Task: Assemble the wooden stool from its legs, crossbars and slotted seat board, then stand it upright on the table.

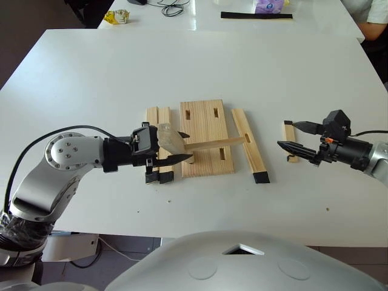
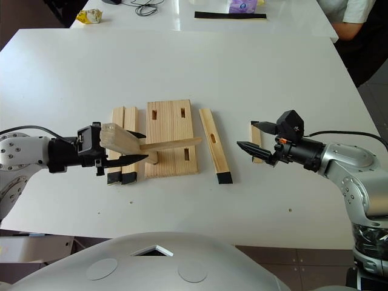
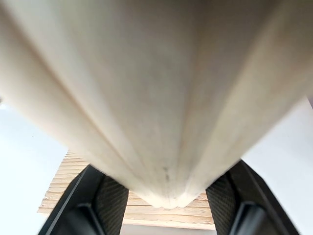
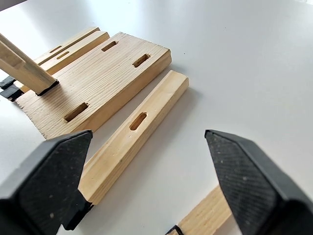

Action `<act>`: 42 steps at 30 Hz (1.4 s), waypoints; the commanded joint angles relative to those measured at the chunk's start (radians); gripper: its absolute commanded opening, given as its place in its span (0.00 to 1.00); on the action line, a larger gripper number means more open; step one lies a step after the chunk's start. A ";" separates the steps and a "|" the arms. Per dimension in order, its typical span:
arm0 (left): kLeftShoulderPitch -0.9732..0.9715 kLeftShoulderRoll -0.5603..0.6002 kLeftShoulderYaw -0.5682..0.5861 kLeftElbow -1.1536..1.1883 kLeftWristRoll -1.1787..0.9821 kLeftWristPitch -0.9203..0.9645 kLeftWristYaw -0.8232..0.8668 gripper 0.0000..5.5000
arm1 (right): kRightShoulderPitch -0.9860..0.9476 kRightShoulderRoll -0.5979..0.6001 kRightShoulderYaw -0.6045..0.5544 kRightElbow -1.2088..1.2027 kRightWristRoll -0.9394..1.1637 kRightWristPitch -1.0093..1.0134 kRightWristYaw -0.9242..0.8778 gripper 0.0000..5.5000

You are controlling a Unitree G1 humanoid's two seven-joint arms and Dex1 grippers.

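The slotted seat board (image 1: 206, 124) lies flat mid-table. My left gripper (image 1: 185, 147) is shut on a wooden leg (image 2: 118, 138) that is upright above the board, with a crossbar sticking out rightward from it. In the right wrist view the leg's black-capped end (image 4: 46, 87) is over the board's left part; I cannot tell if it touches. Two more legs (image 1: 157, 115) lie side by side left of the board, partly under this gripper. Another slotted leg (image 1: 254, 159) lies right of the board. My right gripper (image 1: 286, 134) is open over a short wooden piece (image 2: 257, 140) farther right.
The white table (image 1: 91, 85) has wide free room behind and to both sides of the parts. On a second table behind it are a yellow object (image 1: 116, 16), cables and a black strip (image 1: 256, 15).
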 commanded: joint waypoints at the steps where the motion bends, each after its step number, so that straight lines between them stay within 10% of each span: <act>1: 0.071 0.017 -0.083 0.042 0.091 0.087 0.000 0.37 | -0.013 -0.013 0.000 0.006 -0.006 -0.005 0.007 0.77; 9: -0.005 -0.003 -0.071 0.049 -0.011 0.216 0.032 0.37 | -0.028 -0.013 0.014 0.015 -0.016 -0.010 0.012 0.77; 29: 0.004 -0.111 -0.106 0.087 0.101 0.224 0.052 0.92 | -0.057 -0.001 0.054 0.029 -0.030 -0.016 0.018 0.77; 42: 0.055 -0.095 -0.132 0.173 0.287 0.027 -0.022 0.92 | -0.044 0.005 0.047 0.024 -0.029 -0.021 0.008 0.77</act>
